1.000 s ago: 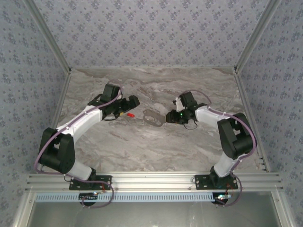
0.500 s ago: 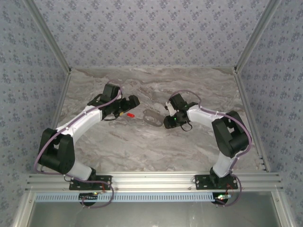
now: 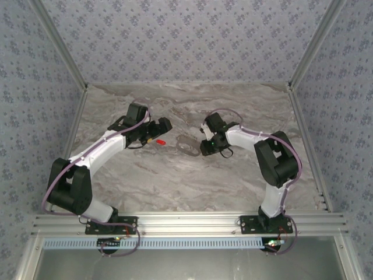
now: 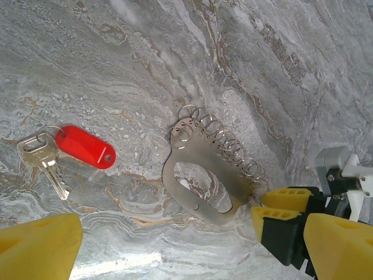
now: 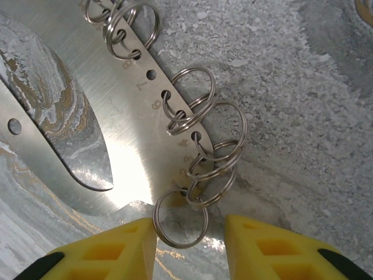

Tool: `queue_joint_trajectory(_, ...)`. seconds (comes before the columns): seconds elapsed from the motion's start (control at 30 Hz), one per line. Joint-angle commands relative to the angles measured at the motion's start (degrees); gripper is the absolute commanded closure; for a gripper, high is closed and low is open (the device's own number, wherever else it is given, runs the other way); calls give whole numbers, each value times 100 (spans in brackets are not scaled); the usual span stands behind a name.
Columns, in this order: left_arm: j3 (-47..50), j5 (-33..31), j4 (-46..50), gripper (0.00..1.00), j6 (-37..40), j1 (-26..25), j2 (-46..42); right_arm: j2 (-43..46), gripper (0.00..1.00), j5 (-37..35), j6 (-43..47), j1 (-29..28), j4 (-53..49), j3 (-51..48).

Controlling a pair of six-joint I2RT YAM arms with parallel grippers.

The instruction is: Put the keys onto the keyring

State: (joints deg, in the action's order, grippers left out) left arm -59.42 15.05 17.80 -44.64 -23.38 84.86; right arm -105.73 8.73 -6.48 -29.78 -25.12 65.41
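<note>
The right arm's jaws stand part-open astride the end split ring (image 5: pixel 180 219) of the flat grey steel oval keyring (image 4: pixel 204 181). The keyring lies on the marbled grey stone desk (image 4: pixel 280 70) between the two arms, and the yellow fingertips (image 5: pixel 116 251) flank the wire without clamping it. The small silver keys (image 4: pixel 38 153), hung on a bright red oval plastic tag (image 4: pixel 84 147), lie on the desk just beside the keyring, near the left arm's jaws, which are wide open and empty. The likely hazard is a slip: the thin ring lies flat on the stone and tangles with the neighbouring rings (image 5: pixel 213 157). A closing pinch may skate off the wire, catch two rings together, or shove the whole plate askew and into the keys.
</note>
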Motion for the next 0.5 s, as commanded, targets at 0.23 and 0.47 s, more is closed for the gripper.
queue_joint_trajectory(0.23, 0, 59, 19, 2, 78, -29, -123, -228, 65, 66, 112, -37, -248, 237)
queue_joint_trajectory(0.47, 17, 53, 6, 2, 53, -35, -126, -246, 70, 111, 110, -15, -278, 460)
